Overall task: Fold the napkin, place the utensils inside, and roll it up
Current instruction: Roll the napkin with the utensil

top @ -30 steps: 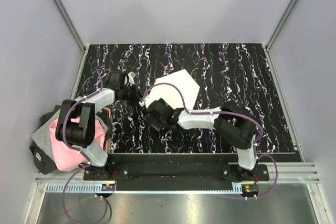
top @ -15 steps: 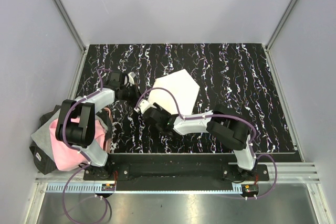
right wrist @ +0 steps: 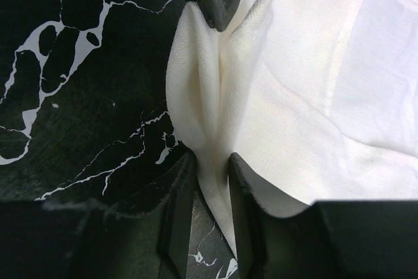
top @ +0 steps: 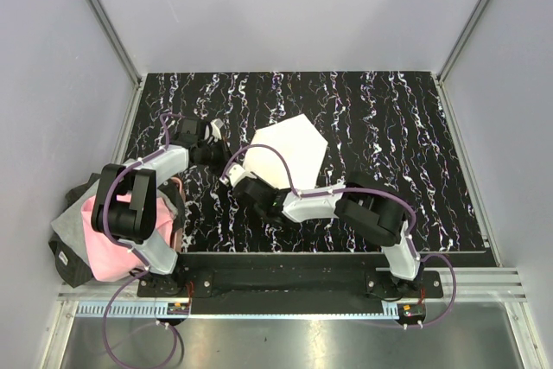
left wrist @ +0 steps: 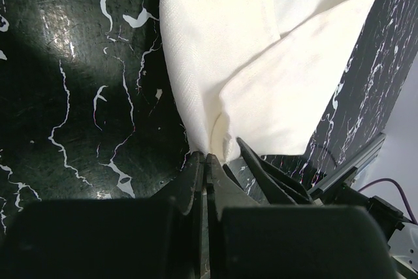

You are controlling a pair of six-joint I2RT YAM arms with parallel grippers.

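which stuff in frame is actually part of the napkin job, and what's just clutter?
Job:
- cream square cloth napkin, pinched at its left end by the left gripper and right gripper
- no utensils in view

Lying about:
- crumpled pink and grey cloth, beside the black marbled table, on its left

The tabletop is black, veined with white streaks like marble. A cream napkin lies on it, folded to a five-sided outline. Dark surface shows beyond the napkin's far and right edges. The napkin's near-left corner is gathered into a raised ridge; the rest lies flat.
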